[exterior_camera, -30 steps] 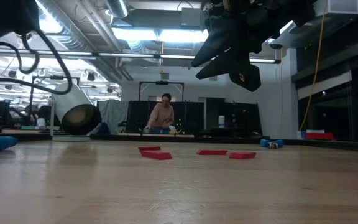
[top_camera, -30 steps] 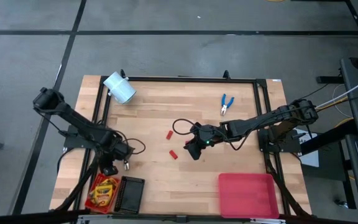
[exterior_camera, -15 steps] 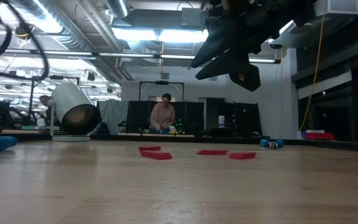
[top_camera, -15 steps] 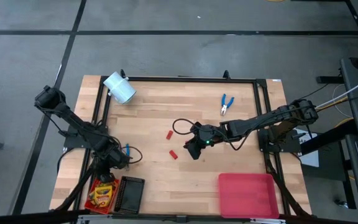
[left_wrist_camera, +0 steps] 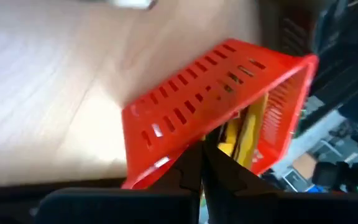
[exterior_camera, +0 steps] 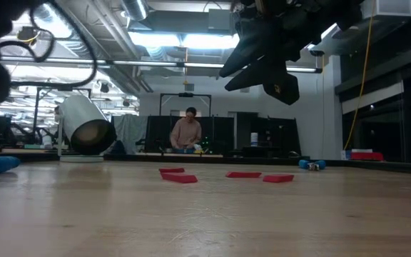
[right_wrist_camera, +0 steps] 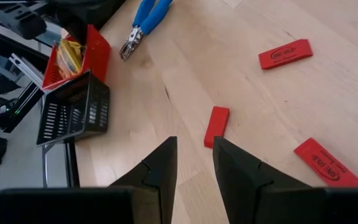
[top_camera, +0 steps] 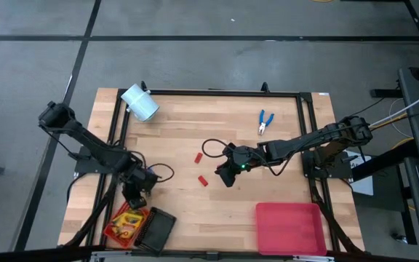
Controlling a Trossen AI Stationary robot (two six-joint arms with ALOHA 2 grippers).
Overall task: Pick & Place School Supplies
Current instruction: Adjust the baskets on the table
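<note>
the red pieces (right_wrist_camera: pixel 217 126) are judged light, stiff and flat; take one across its narrow sides; one lies just ahead of the right gripper (right_wrist_camera: pixel 194 163), whose fingers are slightly parted and empty; the left gripper (left_wrist_camera: pixel 202 163) is nearly closed at the red basket (left_wrist_camera: pixel 166 118) rim, crayon boxes (left_wrist_camera: pixel 244 134) inside beyond it.

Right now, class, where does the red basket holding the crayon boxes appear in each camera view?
High view: red basket at the table's near-left corner.
Low view: not in it.
Left wrist view: fills the centre.
Right wrist view: upper left.
Shared landmark: the black basket beside it, in high and right wrist views.
</note>
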